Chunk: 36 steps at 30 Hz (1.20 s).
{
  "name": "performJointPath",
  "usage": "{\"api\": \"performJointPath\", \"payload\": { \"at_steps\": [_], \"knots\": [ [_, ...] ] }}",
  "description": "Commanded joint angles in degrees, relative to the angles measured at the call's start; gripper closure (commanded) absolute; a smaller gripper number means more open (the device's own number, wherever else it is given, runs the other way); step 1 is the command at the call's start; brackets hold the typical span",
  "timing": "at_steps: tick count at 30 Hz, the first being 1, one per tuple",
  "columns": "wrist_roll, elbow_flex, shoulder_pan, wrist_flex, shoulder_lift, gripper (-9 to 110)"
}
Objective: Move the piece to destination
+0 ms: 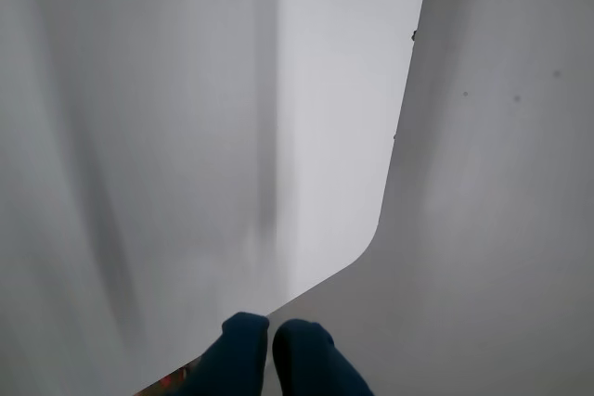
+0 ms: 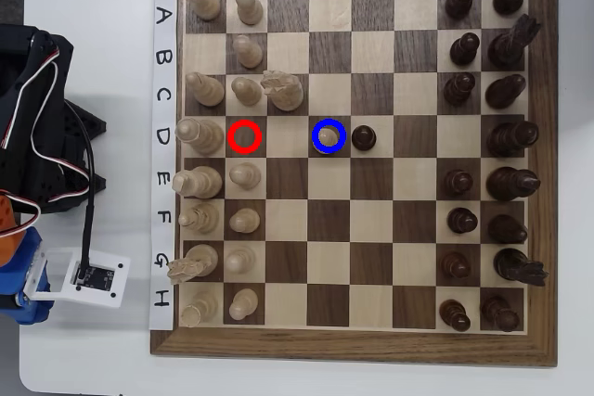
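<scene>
Pale pawn [image 2: 327,137] stands upright, long axis vertical, inside the blue ring [image 2: 341,125], just left of the dark pawn [image 2: 363,137]. End effector [image 1: 271,329] narrow, fingertips together, empty, off the chessboard [image 2: 353,345].

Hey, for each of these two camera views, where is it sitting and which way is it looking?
Wrist view: rides on the arm, looks past the closed blue gripper at bare pale surfaces; no board visible.
Overhead view: fixed above, looks straight down on the chessboard; the arm sits folded at the left edge, off the board. A pale pawn stands in the blue ring; the red ring is empty.
Shared: only the arm itself.
</scene>
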Motion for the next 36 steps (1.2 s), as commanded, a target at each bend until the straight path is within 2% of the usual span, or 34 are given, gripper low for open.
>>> {"api": "performJointPath", "payload": {
  "at_steps": [1,36],
  "knots": [
    [-0.53,-0.26,-0.7,-0.18,3.43,101],
    [1.23,-0.26,0.62,-0.09,3.43,101]
  ]
}}
